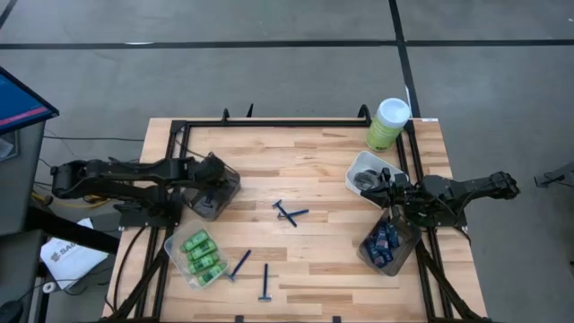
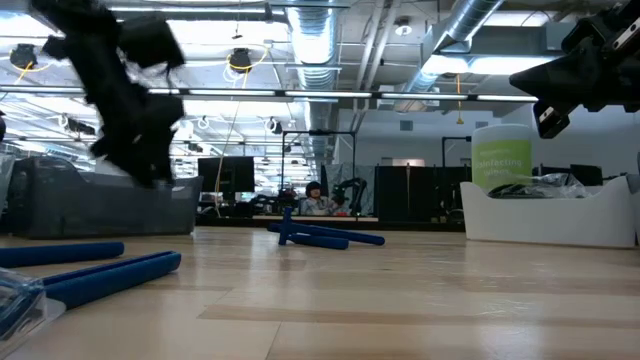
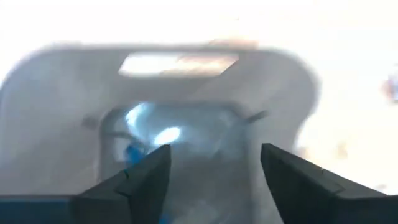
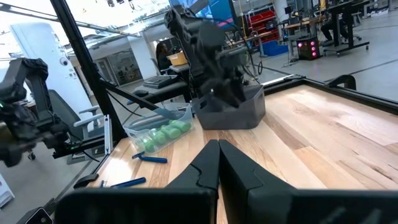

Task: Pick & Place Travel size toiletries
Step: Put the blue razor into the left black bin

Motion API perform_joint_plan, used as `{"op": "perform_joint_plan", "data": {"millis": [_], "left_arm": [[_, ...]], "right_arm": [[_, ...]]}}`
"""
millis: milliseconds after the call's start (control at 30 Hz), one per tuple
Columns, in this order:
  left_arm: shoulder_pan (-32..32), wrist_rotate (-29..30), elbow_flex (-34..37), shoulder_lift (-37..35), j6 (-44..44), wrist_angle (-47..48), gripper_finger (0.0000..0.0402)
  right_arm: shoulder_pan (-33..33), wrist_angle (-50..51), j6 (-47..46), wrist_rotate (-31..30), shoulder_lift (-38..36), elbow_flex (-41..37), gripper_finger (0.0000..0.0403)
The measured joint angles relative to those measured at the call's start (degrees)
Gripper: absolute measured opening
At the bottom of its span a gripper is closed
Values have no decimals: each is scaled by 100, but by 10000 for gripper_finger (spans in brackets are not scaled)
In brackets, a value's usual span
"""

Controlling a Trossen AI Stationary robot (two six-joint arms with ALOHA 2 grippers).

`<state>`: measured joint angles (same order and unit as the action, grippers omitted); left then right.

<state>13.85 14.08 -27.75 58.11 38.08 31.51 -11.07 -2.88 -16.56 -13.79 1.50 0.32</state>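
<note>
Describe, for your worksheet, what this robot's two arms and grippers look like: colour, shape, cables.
Both arms are black and jointed, built of chunky segments. The left arm and right arm each end in a two-finger gripper. The left gripper has dark, flat, wedge-shaped fingers; the right gripper has matching black angular fingers. Black cables trail beside the left arm's base. No markings are legible.

An overhead camera looks straight down on the whole wooden counter (image 1: 314,260). A second sits at counter height, facing the room beyond. The left wrist camera peers closely into a smoky tub (image 3: 205,137); the right wrist camera looks across the counter at that same tub (image 4: 233,109).
</note>
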Motion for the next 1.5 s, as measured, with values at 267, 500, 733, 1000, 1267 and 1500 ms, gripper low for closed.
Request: {"op": "perform_joint_plan", "data": {"millis": [267, 500, 733, 1000, 1267, 1500], "left_arm": [[-435, -111, -1145, -97, -1523, -1154, 244], [-1052, -396, -1750, 832, -3031, -2607, 243], [-1341, -1283, -1803, 2190, -3314, -3685, 253], [-1593, -1517, -1806, 3320, -3335, -4725, 253], [-1646, -1436, -1433, 3800, -3173, -5447, 249], [-1696, -1318, -1036, 3799, -3169, -5900, 239]], "right_arm": [[-2, 0, -1, -1, 0, 0, 0], [-7, 1, 1, 0, 0, 0, 0], [-7, -1, -1, -1, -2, 0, 0], [-4, -1, 0, -1, -2, 0, 0], [-4, 0, 0, -1, -1, 0, 0], [-4, 0, -1, -1, -2, 0, 0]]}}
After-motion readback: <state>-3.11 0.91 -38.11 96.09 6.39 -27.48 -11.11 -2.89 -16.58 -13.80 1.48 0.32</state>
